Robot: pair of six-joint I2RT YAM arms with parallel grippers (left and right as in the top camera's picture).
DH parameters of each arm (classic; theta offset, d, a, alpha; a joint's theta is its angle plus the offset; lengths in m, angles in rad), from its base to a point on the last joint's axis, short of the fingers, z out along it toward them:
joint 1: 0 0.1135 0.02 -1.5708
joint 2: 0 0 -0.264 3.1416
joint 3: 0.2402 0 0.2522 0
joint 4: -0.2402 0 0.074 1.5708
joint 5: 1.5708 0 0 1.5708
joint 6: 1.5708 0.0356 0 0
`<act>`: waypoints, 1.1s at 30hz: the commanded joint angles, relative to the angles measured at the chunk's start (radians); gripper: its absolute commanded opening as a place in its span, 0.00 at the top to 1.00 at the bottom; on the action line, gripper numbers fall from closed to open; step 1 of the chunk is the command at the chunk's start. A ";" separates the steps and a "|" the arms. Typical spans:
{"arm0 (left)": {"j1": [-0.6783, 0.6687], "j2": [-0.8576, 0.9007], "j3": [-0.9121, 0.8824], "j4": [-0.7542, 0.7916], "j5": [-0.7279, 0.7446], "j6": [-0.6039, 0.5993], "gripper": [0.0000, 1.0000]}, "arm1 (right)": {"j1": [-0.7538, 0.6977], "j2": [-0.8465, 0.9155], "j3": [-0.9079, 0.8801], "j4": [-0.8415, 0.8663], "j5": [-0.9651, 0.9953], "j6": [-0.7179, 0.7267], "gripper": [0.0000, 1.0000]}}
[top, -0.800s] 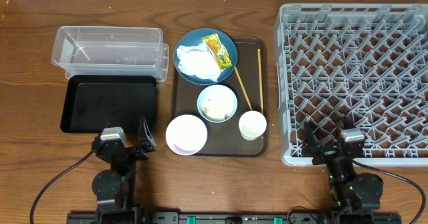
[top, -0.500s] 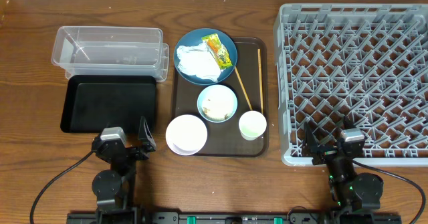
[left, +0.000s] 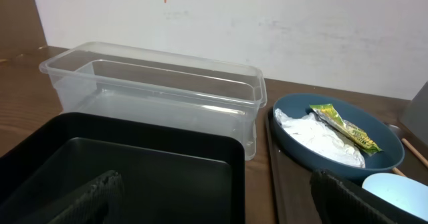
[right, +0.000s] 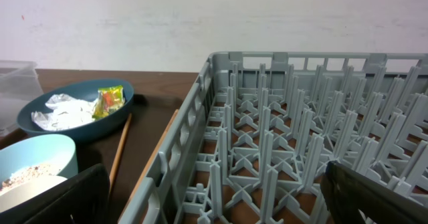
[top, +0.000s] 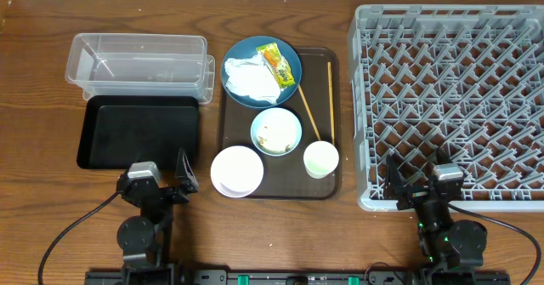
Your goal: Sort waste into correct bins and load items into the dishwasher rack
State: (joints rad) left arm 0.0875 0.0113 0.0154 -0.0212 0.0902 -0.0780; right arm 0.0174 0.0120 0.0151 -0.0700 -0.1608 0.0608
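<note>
The dark blue plate (top: 261, 70) on the brown tray (top: 228, 123) holds crumpled white tissue (top: 251, 79) and a yellow-green snack wrapper (top: 277, 64). The light blue bowl (top: 276, 132) holds rice-like scraps. The white bowl (top: 237, 171), small white cup (top: 321, 159) and chopsticks (top: 329, 98) also lie on the tray. The clear tub (top: 138, 60) and black tray (top: 140, 132) are at left, the grey rack (top: 455, 98) at right. My left gripper (top: 160, 179) is open and empty near the black tray (left: 120, 160). My right gripper (top: 423, 181) is open and empty at the rack's front edge (right: 281, 137).
The plate with tissue and wrapper shows in the left wrist view (left: 338, 134) and the right wrist view (right: 77, 110). The clear tub (left: 154, 90) stands behind the black tray. Both arm bases sit at the table's front edge.
</note>
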 commanded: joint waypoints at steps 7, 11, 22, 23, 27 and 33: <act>-0.004 -0.007 -0.011 -0.040 0.013 -0.005 0.08 | 0.008 -0.007 -0.005 0.000 -0.002 0.005 0.01; -0.004 -0.007 -0.011 -0.041 0.014 -0.005 0.08 | 0.008 -0.007 -0.005 0.000 -0.002 0.005 0.01; -0.004 -0.007 -0.011 0.009 0.014 -0.005 0.08 | 0.008 -0.007 -0.005 0.055 -0.017 0.005 0.01; -0.004 -0.007 -0.011 0.021 0.014 -0.005 0.08 | 0.008 -0.007 -0.005 0.056 -0.017 0.005 0.01; -0.004 -0.007 -0.011 0.037 0.014 -0.005 0.08 | 0.008 -0.007 -0.005 0.051 -0.017 0.005 0.01; -0.004 -0.007 -0.008 0.037 0.014 -0.005 0.08 | 0.008 -0.007 -0.003 0.054 -0.017 0.004 0.01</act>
State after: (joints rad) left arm 0.0875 0.0113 0.0143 0.0078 0.0982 -0.0780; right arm 0.0174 0.0120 0.0147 -0.0185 -0.1684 0.0605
